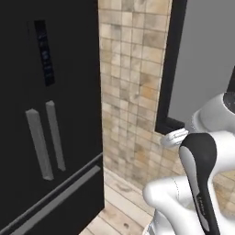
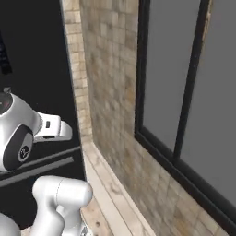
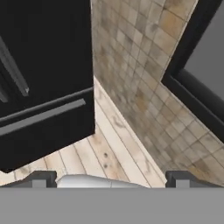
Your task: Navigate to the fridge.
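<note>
No readable text or numbers

so both base views look forward and down from behind the arm (image 1: 202, 160), one each side, hand cam's tilted down at the floor (image 3: 111, 148), all three share the fridge (image 1: 50, 114) at frame left

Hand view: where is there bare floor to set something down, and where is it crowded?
Bare pale wooden plank floor runs between the tall matte-black fridge and the beige tiled wall, narrowing to a wedge at their corner. Crowded: the view's bottom, where the gripper's two dark fingertips stand wide apart.
</note>
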Available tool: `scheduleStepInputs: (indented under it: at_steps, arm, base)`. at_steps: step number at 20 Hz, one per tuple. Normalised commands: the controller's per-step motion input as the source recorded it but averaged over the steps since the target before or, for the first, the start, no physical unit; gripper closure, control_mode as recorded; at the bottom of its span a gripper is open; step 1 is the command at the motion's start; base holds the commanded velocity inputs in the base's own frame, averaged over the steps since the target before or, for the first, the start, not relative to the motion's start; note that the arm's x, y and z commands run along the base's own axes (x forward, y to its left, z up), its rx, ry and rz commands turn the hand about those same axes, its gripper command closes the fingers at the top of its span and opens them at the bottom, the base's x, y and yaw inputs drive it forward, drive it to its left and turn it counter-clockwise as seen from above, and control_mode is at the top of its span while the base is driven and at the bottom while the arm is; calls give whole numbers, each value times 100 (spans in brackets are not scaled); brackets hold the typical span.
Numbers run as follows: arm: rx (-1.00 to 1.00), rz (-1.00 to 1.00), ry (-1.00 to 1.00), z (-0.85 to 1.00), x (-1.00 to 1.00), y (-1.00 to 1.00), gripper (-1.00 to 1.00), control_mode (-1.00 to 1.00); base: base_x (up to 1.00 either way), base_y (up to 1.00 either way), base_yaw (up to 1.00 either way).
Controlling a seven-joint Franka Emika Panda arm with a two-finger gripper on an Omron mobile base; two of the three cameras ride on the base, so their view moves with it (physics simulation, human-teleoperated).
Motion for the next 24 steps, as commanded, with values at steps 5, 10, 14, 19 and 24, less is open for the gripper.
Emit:
scheduleStepInputs:
  at_steps: [5, 10, 14, 19, 24]
  arm:
    - [0, 0, 0, 0, 0, 0, -100, 100]
    - [0, 0, 0, 0, 0, 0, -100, 100]
    - [0, 0, 0, 0, 0, 0, -100, 100]
    - [0, 0, 0, 0, 0, 0, -100, 100]
    - [0, 0, 0, 0, 0, 0, -100, 100]
  base:
    - [50, 32, -70]
    - [26, 98, -34]
    - [-16, 100, 4]
    - [-13, 100, 35]
    - [14, 68, 56]
